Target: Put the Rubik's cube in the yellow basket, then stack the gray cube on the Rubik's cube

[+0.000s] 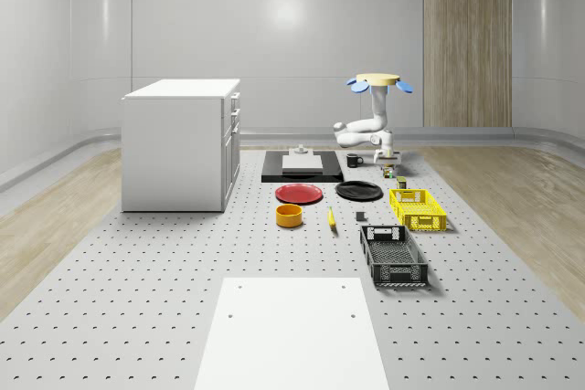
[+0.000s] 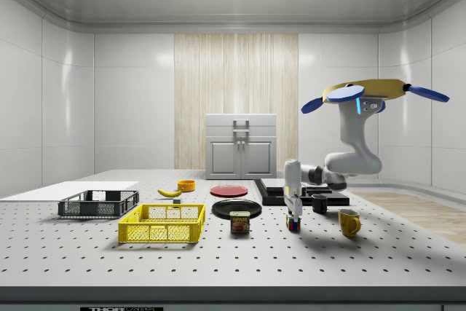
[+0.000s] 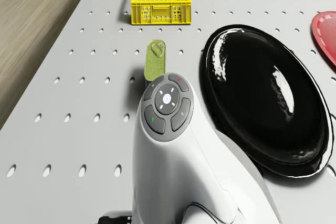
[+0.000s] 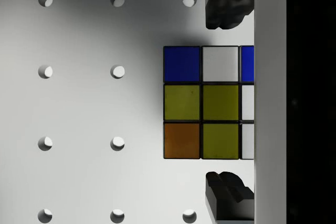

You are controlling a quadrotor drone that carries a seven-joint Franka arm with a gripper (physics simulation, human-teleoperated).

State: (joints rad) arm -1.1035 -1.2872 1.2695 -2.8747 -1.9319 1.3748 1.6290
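- Rubik's cube (image 4: pixel 209 102) sat on the perforated bench (image 4: pixel 79 108), between the two dark fingertips (image 4: pixel 226 6) of the hand (image 4: pixel 226 100), with a gap on each side in the wrist view.
- Hand spread wide, not touching the cube; hung straight down over it, seen in the side view (image 2: pixel 293 216) just above the cube (image 2: pixel 293 225).
- Drone (image 2: pixel 371 94) hovered well above the bench at the side view's right, white arm (image 2: pixel 349 158) bent down and across toward the cube.
- Yellow basket (image 2: pixel 163 223) stood apart from the cube, toward the side view's left, with a small can (image 2: pixel 240 221) between the two.
- Gray cube (image 1: pixel 360 217) rested on the bench between the yellow basket (image 1: pixel 418 208) and a banana (image 1: pixel 331 217), near a black basket (image 1: pixel 393 256).
- Black plate (image 3: pixel 265 98) lay beside the arm in the drone view; red plate (image 1: pixel 299 194) and orange bowl (image 1: pixel 289 216) lay farther toward the whole-scene view's left.
- Yellow mug (image 2: pixel 349 222) stood at the cube's other side, toward the side view's right.
- White cabinet (image 1: pixel 181 143) stood at the whole-scene view's left.
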